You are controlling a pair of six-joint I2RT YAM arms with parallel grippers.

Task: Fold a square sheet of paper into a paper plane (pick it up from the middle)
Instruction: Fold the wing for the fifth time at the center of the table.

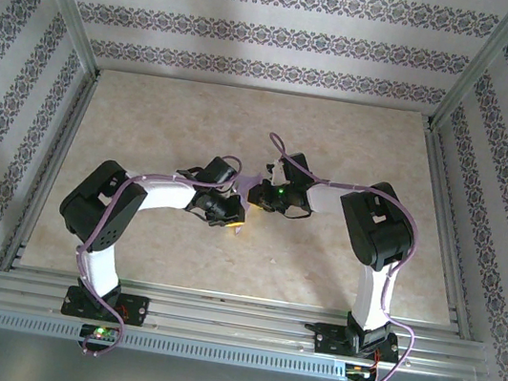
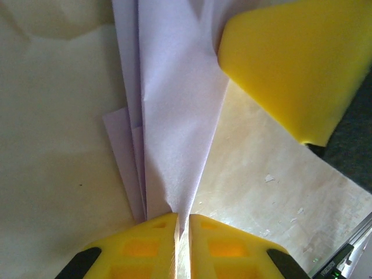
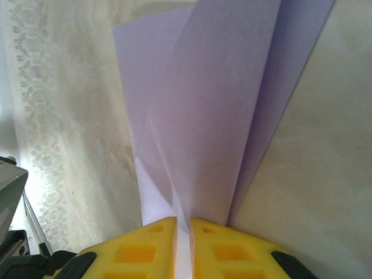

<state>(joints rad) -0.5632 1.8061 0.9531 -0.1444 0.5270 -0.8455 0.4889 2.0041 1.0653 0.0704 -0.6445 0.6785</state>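
While both jaws clamp the paper plane (image 2: 174, 116) | layered edges fan out | table (image 1: 150, 116) open around

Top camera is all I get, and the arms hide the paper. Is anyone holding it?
Observer: Yes. The left gripper is shut on the paper, pinching its narrow end.
Operator: What about the other one?
Observer: The right gripper is shut on the paper too, and purple layers fan out from its fingers.
Operator: Is it folded yet?
Observer: Partly at least. The left wrist view shows several long creased layers that taper toward the fingers.
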